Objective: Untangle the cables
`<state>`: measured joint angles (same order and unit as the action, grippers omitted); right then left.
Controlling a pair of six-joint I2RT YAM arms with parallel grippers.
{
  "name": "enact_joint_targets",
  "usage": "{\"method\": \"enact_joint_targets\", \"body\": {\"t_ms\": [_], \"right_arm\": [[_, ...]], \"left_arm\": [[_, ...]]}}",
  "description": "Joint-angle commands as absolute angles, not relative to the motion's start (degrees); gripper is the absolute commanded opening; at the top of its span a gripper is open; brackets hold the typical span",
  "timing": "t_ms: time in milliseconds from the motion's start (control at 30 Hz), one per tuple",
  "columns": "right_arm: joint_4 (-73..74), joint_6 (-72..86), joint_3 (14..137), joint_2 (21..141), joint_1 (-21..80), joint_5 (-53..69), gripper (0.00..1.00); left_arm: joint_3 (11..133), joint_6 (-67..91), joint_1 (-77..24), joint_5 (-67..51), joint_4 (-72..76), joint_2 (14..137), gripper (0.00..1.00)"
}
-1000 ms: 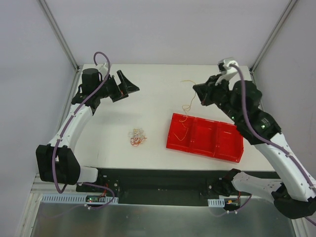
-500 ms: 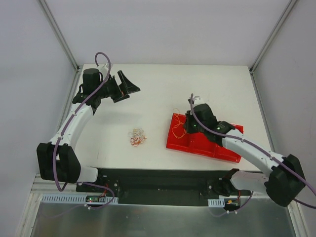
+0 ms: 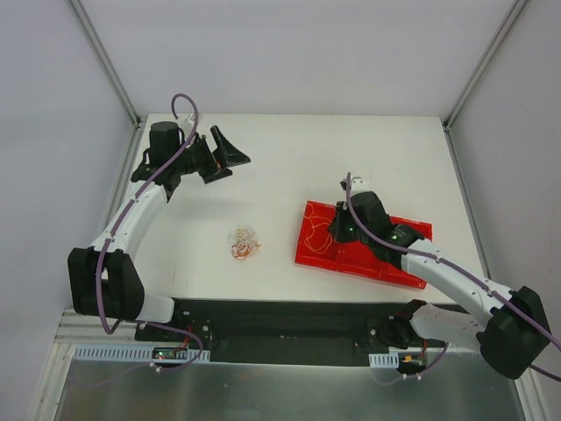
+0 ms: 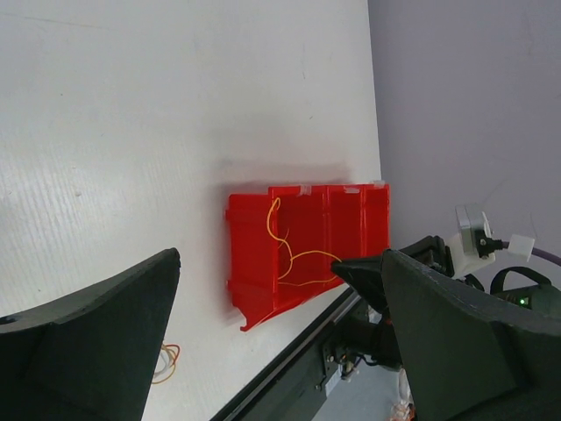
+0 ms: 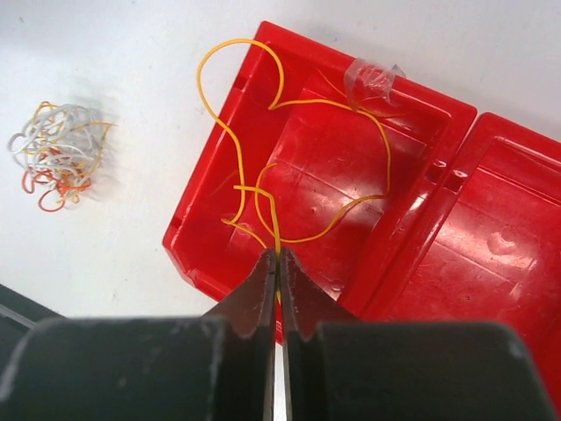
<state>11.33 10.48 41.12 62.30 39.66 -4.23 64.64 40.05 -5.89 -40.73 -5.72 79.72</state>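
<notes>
A small tangle of white, orange and reddish cables [image 3: 243,243] lies on the white table, left of a red tray [image 3: 403,263]. It shows in the right wrist view [image 5: 60,153] too. My right gripper [image 5: 278,256] is shut on a single yellow cable [image 5: 230,132], whose loops lie in the tray's left compartment [image 5: 329,189] and over its rim. In the top view the right gripper [image 3: 326,233] hangs over that compartment. My left gripper [image 3: 230,150] is open and empty at the table's far left, well away from the tangle. Its fingers [image 4: 88,333] frame the tray [image 4: 351,215] in the left wrist view.
The red tray has three compartments; the middle one [image 5: 491,254] holds nothing that I can see. A piece of clear tape [image 5: 372,81] sticks to the tray's far rim. The black front rail [image 3: 289,320] runs along the table's near edge.
My right arm has come down from high above the tray, carrying the yellow cable, which now lies in the left compartment. The left arm has barely moved.
</notes>
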Motion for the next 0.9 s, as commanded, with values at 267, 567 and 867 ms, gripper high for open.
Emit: {"method": "enact_joint_targets", "body": {"t_ms": [267, 567, 867], "right_arm": [[9.2, 10.3, 50.6, 78.6, 39.6, -5.5, 0.08], [17.9, 10.5, 55.1, 89.1, 41.9, -15.8, 0.10], [22.3, 9.9, 57.8, 86.2, 43.2, -17.9, 0.40]], "left_arm": [[64.1, 40.8, -6.2, -43.0, -3.0, 80.9, 0.94], [64.2, 40.8, -6.4, -43.3, -3.0, 80.5, 0.93], [65.2, 34.3, -10.0, -34.7, -7.0, 77.7, 0.91]]}}
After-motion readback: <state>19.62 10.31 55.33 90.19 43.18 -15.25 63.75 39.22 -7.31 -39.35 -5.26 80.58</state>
